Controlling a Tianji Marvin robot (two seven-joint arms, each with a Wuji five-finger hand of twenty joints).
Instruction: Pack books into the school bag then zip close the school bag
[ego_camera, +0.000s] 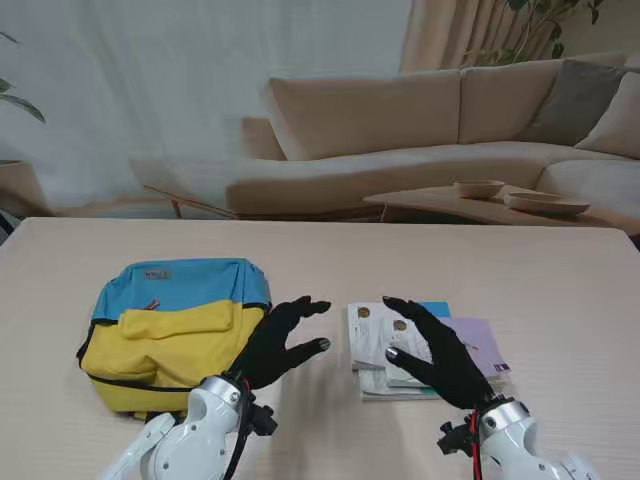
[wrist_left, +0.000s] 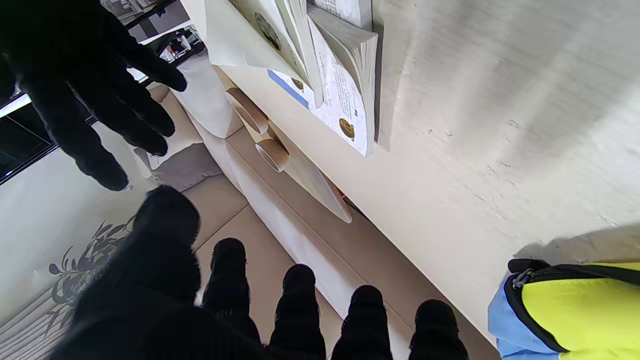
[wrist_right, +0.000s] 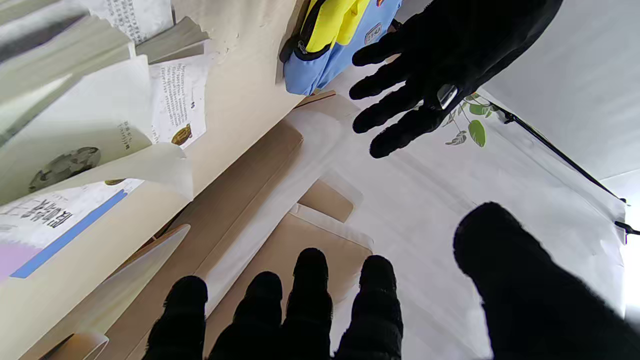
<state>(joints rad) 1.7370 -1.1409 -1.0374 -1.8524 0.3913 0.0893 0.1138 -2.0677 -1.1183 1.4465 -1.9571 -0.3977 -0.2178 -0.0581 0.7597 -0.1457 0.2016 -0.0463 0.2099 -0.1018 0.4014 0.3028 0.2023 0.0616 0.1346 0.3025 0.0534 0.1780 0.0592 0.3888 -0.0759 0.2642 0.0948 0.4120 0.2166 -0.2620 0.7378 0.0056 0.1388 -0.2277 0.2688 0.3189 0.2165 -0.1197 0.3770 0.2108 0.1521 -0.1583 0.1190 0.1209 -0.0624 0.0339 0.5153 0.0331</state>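
Now: blue and yellow school bag (ego_camera: 175, 335) flat on the table (ego_camera: 560, 270), on the left. Books (ego_camera: 425, 350) piled on the right, apart from it. Left hand (ego_camera: 280, 340) beside the bag, fingers spread, holding nothing. Right hand (ego_camera: 435, 355) over the books, fingers spread, gripping nothing.

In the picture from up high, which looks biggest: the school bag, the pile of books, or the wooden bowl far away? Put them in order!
1. school bag
2. pile of books, partly hidden under the right hand
3. wooden bowl, though being far away shrinks it
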